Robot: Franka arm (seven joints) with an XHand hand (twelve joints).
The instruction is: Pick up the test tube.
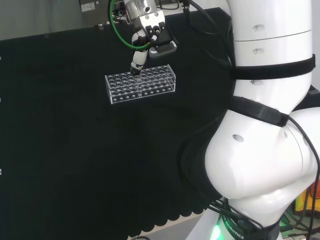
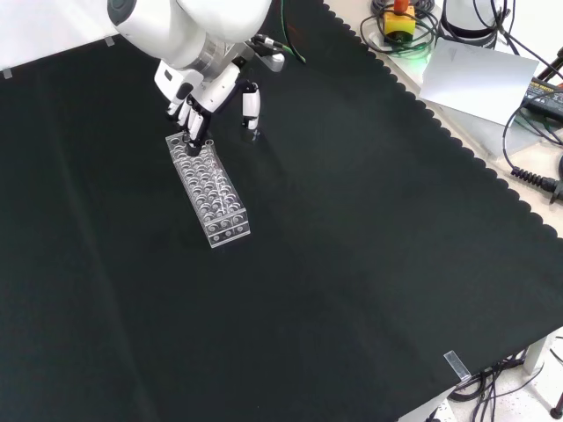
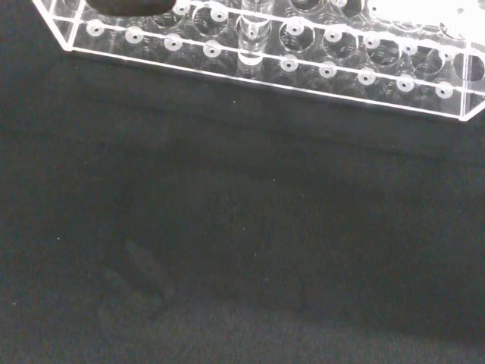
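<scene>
The hand point(image 1: 150, 35) is hovering over the far end of the clear rack point(image 1: 141, 83) on the black cloth point(image 1: 75, 150), so the step in hand looks like the reach onto the tube, with no lift begun. In the head view one finger point(image 1: 138, 60) is pointing down, its dark tip at or just above the rack's top edge; in the front view the fingers point(image 2: 195, 119) are bunching over the rack's upper end while another white finger point(image 2: 251, 104) is standing apart beside it. Nothing is being pinched between them, so I am calling the hand open and empty.

The tube point(image 3: 251, 34) is showing best in the wrist view, standing upright in a hole near the rack's front row, close below the palm. A dark fingertip point(image 3: 125, 6) is sitting over the rack a few holes along from it, apparently not touching it.

The next move likely calls for lining finger and thumb on either side of the tube's top, closing on it, and then drawing it straight up so the glass is not catching the hole.
</scene>
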